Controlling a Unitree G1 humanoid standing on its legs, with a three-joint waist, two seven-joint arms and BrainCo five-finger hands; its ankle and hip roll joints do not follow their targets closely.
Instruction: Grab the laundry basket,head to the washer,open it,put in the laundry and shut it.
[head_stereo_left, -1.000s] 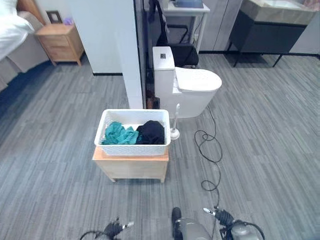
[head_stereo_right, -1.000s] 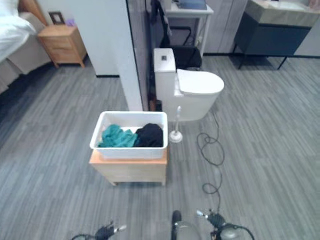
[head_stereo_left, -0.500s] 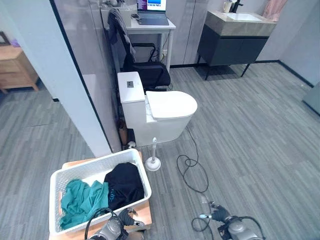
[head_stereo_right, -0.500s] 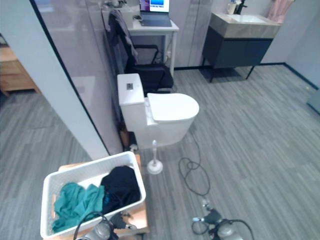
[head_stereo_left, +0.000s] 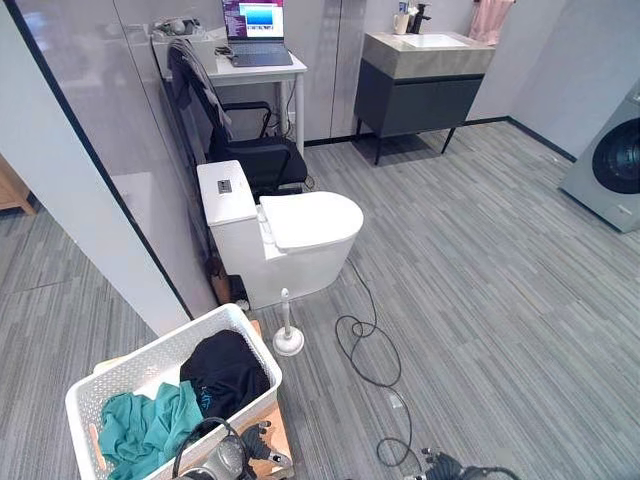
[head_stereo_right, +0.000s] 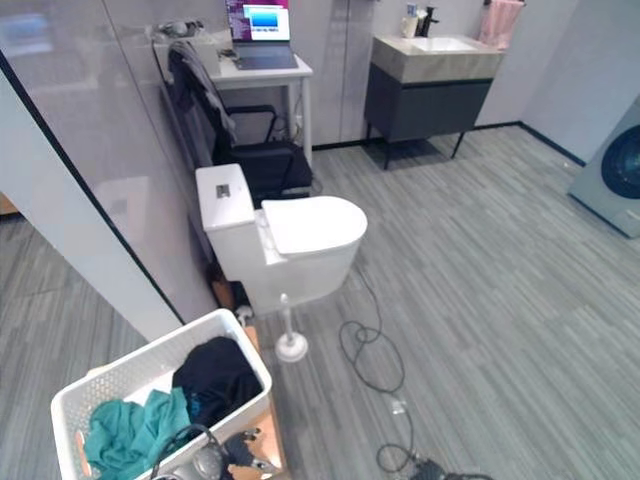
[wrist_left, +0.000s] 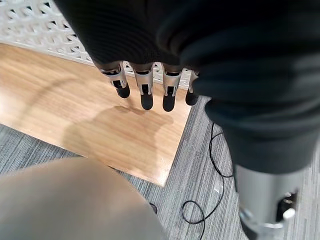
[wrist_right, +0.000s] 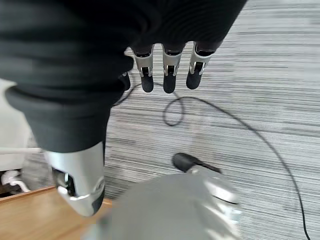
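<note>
1. Grey plank flooring (head_stereo_left: 480, 250) runs through a bathroom-like room, and the white toilet (head_stereo_left: 285, 235) near the middle serves as the landmark for everything else.
2. Behind the toilet stands a black chair (head_stereo_left: 245, 150) at a white desk (head_stereo_left: 262, 68) that carries an open laptop (head_stereo_left: 252, 22).
3. Beyond the toilet and off to the robot's right is a dark vanity cabinet (head_stereo_left: 420, 98) with a pale top.
4. Far to the right of the toilet, at the edge of the head views, the washer (head_stereo_left: 610, 165) shows its round dark door.
5. Just in front of the toilet, a white toilet brush (head_stereo_left: 288, 335) stands upright in its holder on the floor.
6. On the toilet's left side rises a grey partition wall (head_stereo_left: 85, 200).
7. The white laundry basket (head_stereo_left: 150, 365) sits in front of the toilet and to the left, on a low wooden stool (wrist_left: 95, 125).
8. Inside the basket lie a teal garment (head_stereo_left: 140, 430) and a black garment (head_stereo_left: 225, 370), side by side and touching.
9. The left hand (wrist_left: 145, 80) hangs over the stool top, close beside the basket's perforated wall, its fingers straight and relaxed, holding nothing.
10. The right hand (wrist_right: 167, 67) hangs over bare floor, fingers likewise straight and loose, holding nothing.
</note>
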